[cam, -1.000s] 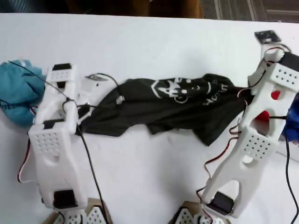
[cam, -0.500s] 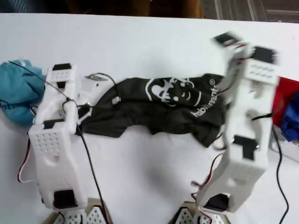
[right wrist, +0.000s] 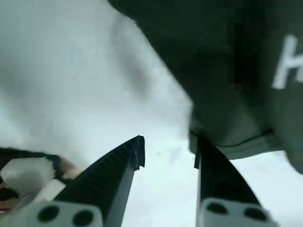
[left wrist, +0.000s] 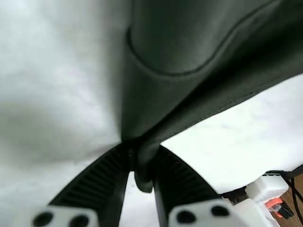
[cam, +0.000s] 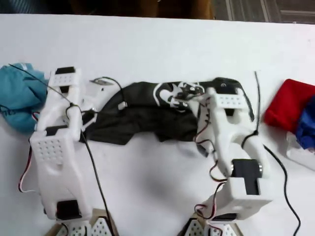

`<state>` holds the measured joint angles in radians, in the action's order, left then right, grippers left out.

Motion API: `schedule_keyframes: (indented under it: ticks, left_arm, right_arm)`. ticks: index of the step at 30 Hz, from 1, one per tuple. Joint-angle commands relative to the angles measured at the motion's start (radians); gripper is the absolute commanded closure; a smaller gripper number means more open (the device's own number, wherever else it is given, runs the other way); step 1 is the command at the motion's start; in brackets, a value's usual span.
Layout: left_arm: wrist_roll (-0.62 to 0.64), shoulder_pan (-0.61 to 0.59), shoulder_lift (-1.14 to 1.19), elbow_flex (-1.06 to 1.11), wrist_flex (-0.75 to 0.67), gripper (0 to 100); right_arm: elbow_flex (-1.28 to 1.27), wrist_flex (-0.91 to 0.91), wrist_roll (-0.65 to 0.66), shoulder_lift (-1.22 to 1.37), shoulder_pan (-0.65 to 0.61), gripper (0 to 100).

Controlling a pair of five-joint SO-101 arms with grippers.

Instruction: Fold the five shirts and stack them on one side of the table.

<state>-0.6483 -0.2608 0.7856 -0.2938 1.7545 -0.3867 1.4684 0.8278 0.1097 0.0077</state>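
A black shirt [cam: 147, 113] with a white print lies crumpled across the middle of the table. At its left end my left gripper [cam: 88, 117] is shut on a fold of the fabric. The left wrist view shows the gripper [left wrist: 137, 163] with black cloth [left wrist: 189, 56] pinched between its fingertips. The right arm [cam: 224, 128] stands over the shirt's right half. In the right wrist view my right gripper [right wrist: 166, 149] is open just above the table, one fingertip [right wrist: 201, 151] at the hem of the black shirt [right wrist: 227, 61].
A teal shirt [cam: 17, 96] is bunched at the table's left edge. A red shirt [cam: 290, 105] and a blue one [cam: 307, 125] lie at the right edge. The white table [cam: 147, 44] has free room at the back. Loose cables [cam: 96, 167] trail beside each arm.
The right arm has swung left from the shirt's right end to over its right half, uncovering the red shirt. The black shirt's right end now lies further left. The left arm kept still.
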Motion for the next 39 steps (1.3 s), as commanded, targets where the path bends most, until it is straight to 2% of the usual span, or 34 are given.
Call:
schedule_keyframes:
  ticks: [1,14,16,18,22,27,32,39]
  left_arm:
    - [0.009,-0.009,0.009,-0.004,-0.02,97]
    - [0.009,-0.009,0.009,-0.004,-0.02,97]
    - [0.009,-0.009,0.009,-0.004,-0.02,97]
    - [0.009,-0.009,0.009,-0.004,-0.02,97]
    - [0.011,-0.009,0.009,-0.004,-0.02,97]
    - [0.017,0.0,0.009,-0.004,-0.02,97]
    - [0.126,0.005,-0.026,-0.004,-0.041,97]
    - [0.195,0.028,-0.275,0.005,-0.002,97]
  right_arm:
    - [-0.003,-0.091,0.041,-0.053,0.088,82.3]
    - [0.138,-0.165,0.075,0.226,0.136,83.0]
    - [0.172,-0.162,0.075,0.269,0.136,88.6]
    - [0.198,-0.16,0.075,0.297,0.136,99.2]
    - [0.21,-0.157,0.071,0.298,0.139,98.1]
    - [0.212,-0.077,0.069,0.185,0.139,98.1]
    - [0.21,0.012,0.066,-0.048,0.136,98.0]
    - [0.209,0.045,-0.071,-0.414,0.134,98.0]
